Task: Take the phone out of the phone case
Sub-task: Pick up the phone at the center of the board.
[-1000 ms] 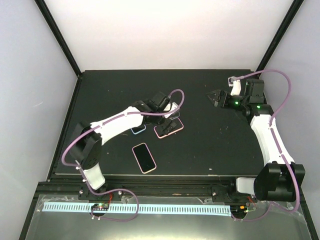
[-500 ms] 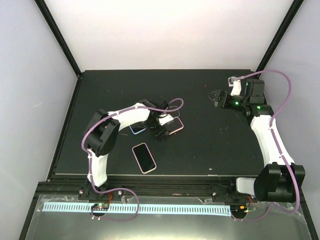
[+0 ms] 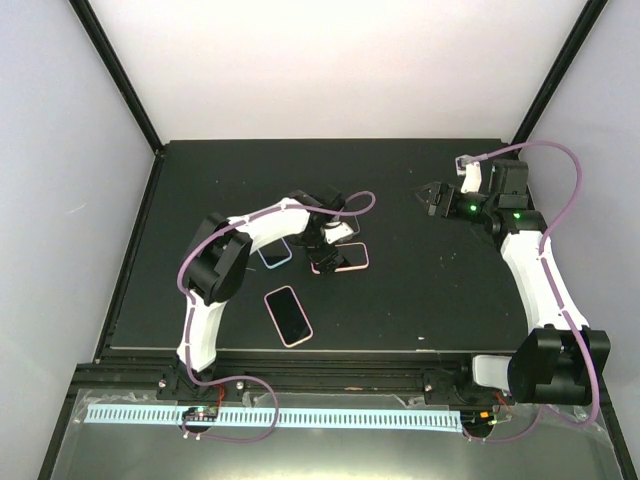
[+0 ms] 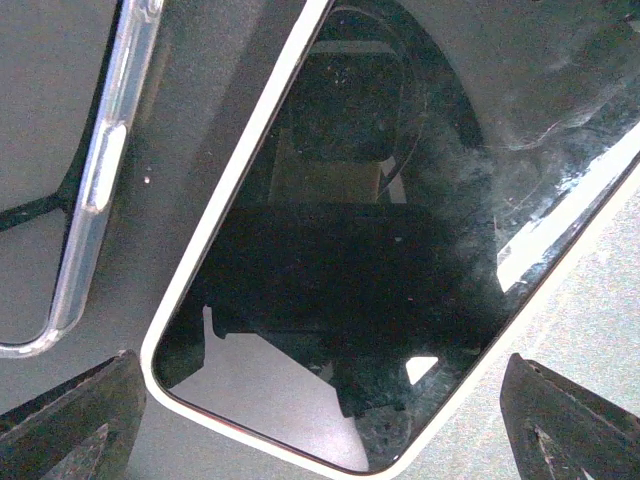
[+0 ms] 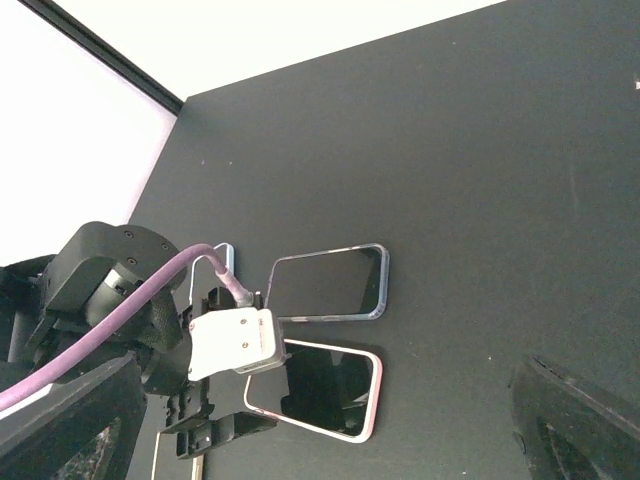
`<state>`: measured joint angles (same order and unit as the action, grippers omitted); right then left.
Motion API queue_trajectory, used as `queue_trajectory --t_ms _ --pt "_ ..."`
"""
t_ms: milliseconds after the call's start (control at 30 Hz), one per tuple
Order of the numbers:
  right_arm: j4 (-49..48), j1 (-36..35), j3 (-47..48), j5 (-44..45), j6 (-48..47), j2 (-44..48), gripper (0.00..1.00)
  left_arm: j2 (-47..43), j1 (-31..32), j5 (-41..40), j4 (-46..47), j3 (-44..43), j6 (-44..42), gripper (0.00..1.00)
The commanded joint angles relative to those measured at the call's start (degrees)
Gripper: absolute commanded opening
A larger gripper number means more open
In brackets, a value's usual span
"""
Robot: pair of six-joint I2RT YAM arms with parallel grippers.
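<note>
On the left of the top view, the left arm had folded up tight since a moment before. Its elbow had swung in toward the middle of the desk point(image 3: 420, 290). Just right of the elbow lay a blue case point(image 3: 277, 253). Below it lay another phone point(image 3: 288, 315) that nothing touched.

In the middle, the left hand point(image 3: 323, 258) had turned and come down over the phone point(image 3: 350, 257). The hand was wide open with nothing in it. In the left wrist view one finger point(image 4: 70, 420) sat at the lower left and the other at the lower right, with the phone's end between them.

The phone had turned a little too. It had lain slanted, and now it lay almost level across the picture. It was in the middle of the desk, screen up, with its pink case point(image 4: 224, 200) on it. Its long side ran left to right, and its left end was under the hand. I think the grab was about to start, and the phone was not out yet.

Far on the right, the right hand point(image 3: 432, 196) hung open and empty, well apart from the phone, same as before.
</note>
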<state>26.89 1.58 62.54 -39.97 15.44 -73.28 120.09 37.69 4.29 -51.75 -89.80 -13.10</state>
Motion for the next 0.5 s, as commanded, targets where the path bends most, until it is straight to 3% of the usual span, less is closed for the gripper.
queue_trajectory --t_ms 0,200,467 --pt "0.79 -0.02 -0.05 -1.58 -0.74 1.86 1.0 0.09 -0.05 -1.53 0.15 0.29 -2.62 0.99" --pt "0.68 -0.02 -0.68 -2.31 -1.0 2.23 1.0 -5.7 -1.02 0.45 2.27 4.45 -5.61 0.99" --pt "1.66 -0.01 -0.16 -2.87 -1.49 2.08 1.0 -0.43 -1.64 8.85 0.42 -0.63 -8.86 0.99"
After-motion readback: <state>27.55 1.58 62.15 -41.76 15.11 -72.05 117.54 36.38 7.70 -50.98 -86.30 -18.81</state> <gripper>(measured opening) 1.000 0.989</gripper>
